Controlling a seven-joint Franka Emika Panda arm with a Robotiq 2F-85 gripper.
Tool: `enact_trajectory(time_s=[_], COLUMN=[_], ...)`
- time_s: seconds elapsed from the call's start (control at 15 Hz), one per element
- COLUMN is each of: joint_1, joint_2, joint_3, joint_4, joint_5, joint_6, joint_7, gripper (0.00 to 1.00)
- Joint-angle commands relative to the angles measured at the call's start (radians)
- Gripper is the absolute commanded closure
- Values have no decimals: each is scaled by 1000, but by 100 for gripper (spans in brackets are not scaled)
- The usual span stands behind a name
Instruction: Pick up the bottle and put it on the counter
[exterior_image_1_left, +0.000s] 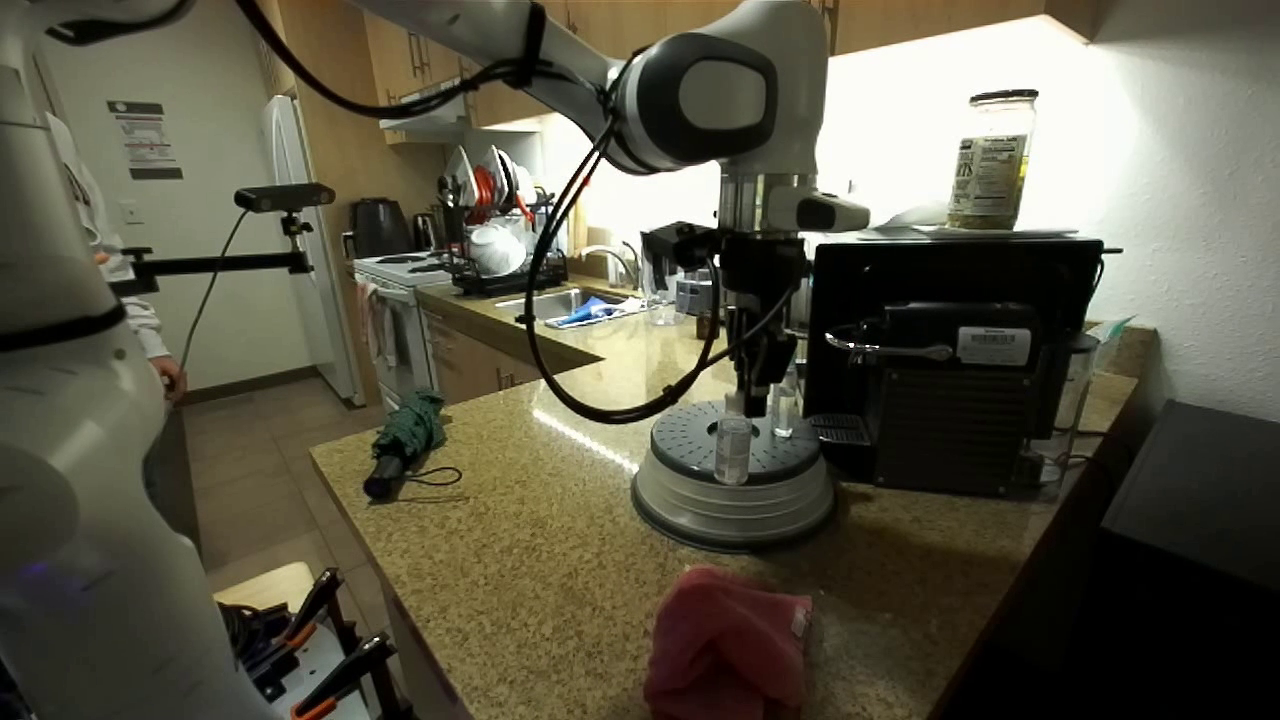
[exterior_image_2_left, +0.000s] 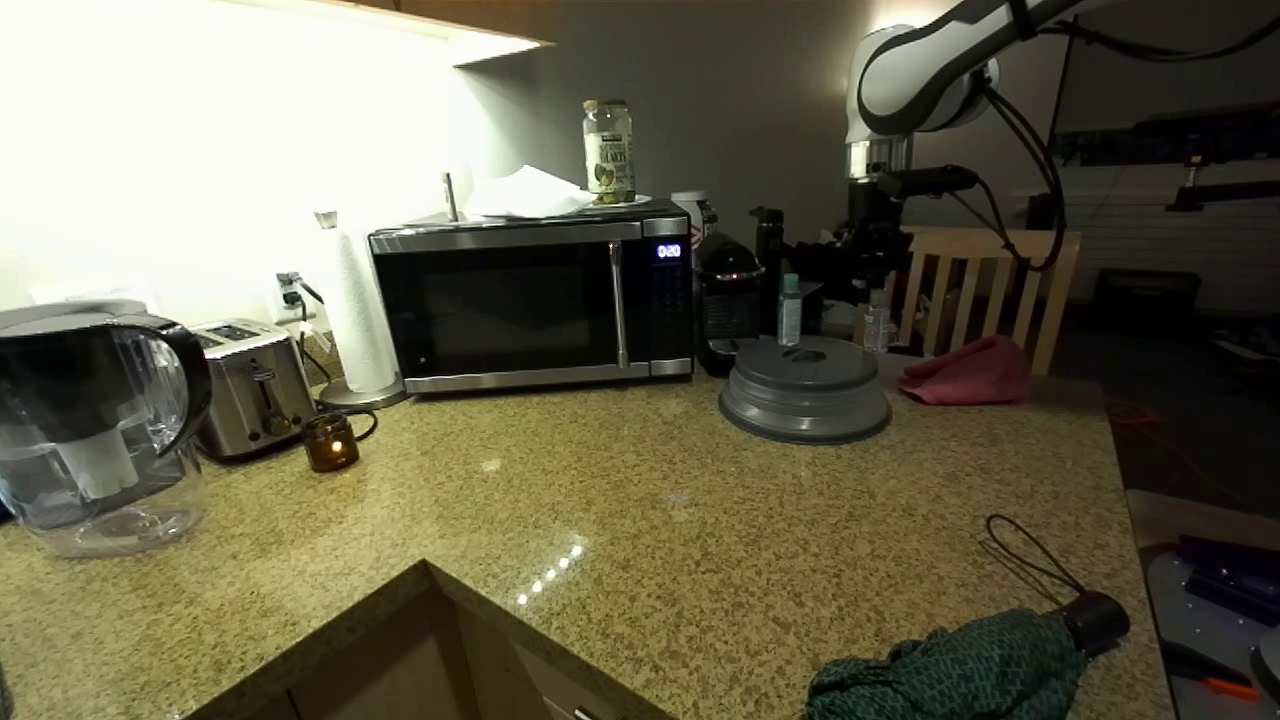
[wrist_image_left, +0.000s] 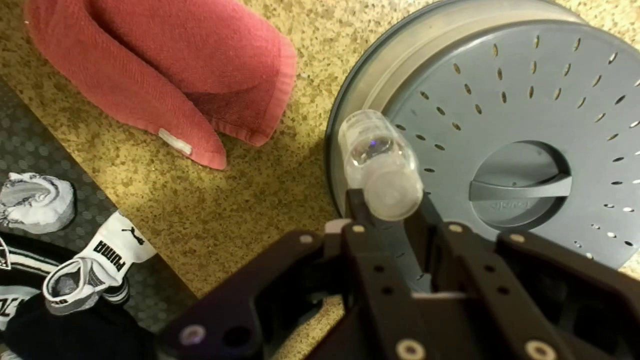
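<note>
Speckled tan-brown granite-look counter (exterior_image_1_left: 530, 560) carries a round, stepped grey plastic cover (exterior_image_1_left: 700, 512) with slots in its top. At the cover's edge, over the rim, is a small clear bottle with a frosted whitish cap (wrist_image_left: 377, 160); whether its base touches the plastic I cannot tell. The black gripper (wrist_image_left: 391, 206) has its fingers drawn in around that cap, near their very tips, so the hold looks shallow. From here the likeliest trouble, I judge, is the smooth cap slipping and the bottle swinging, or its base snagging the rim if carried sideways before being raised. A slim clear bottle with a teal cap (exterior_image_2_left: 790, 315) stands upright on the cover, close enough to be knocked. Setting the held one on the crumpled pinkish-red towel (exterior_image_1_left: 735, 645) would probably tip it over. As for containers, I cannot tell whether either bottle holds liquid; a tall labelled glass jar (exterior_image_1_left: 990, 170) has yellowish contents low down; a clear pitcher with a dark lid (exterior_image_2_left: 80, 405) has a pale filter (exterior_image_2_left: 100, 465) inside; a squat amber glass jar (exterior_image_2_left: 330, 443) shows a bright spot, flame or reflection unclear.
</note>
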Motion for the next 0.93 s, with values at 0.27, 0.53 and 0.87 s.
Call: enact_trajectory(time_s=[0.27,0.53,0.87], joint_1=[-3,6,27], joint_2=[-12,-28,-56], joint_3=[7,17,47], joint_4=[-13,-17,-20], joint_5=[1,-8,-19], joint_6=[-2,-5,-10], joint_7=[-6,-4,-1], gripper=[92,92,92])
